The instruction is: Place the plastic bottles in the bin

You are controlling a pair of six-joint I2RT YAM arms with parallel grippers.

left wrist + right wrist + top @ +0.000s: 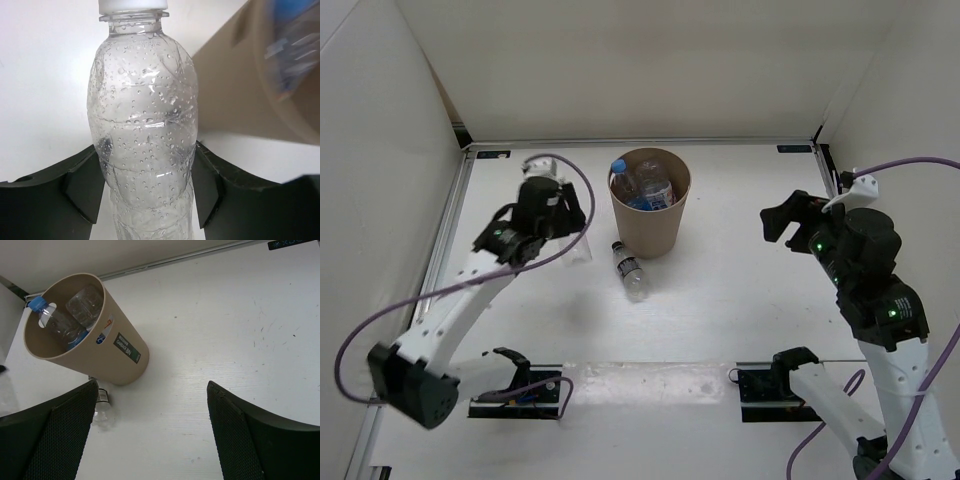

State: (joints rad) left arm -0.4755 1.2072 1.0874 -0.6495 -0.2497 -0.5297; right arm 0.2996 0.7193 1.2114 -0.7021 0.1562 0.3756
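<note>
The left end effector (pixel 150 185) is clenched on the white-capped bottle (pixel 142 125), its two fingers pressed against the lower body of the bottle, cap pointing away from the wrist. It sits toward the left edge of the surface (pixel 740 200), just beside the bin (pixel 650 225), which stands near the middle of the far edge. Whether the bottle's base is off the surface cannot be told.

Two bottles are already in the bin: the blue-capped bottle (pixel 55 322), leaning with its cap at the rim, and a plain bottle (pixel 85 300) next to it. The black-capped bottle (pixel 630 268) lies on its side on the surface, just on the near side of the bin's base. The right end effector (pixel 152 387) is released and empty, held near the right edge.

The risks, as I judge them:

- The held bottle looks thin-walled and beaded with droplets (inside or outside, I cannot say), so it could squirm or slip out of the grip on the way over.
- The bin looks light, and a low pass could catch its rim and tip it or shove it into the lying bottle, which would roll.
- A bottle let go over the leaning blue cap might bounce off and fall back outside.
</note>
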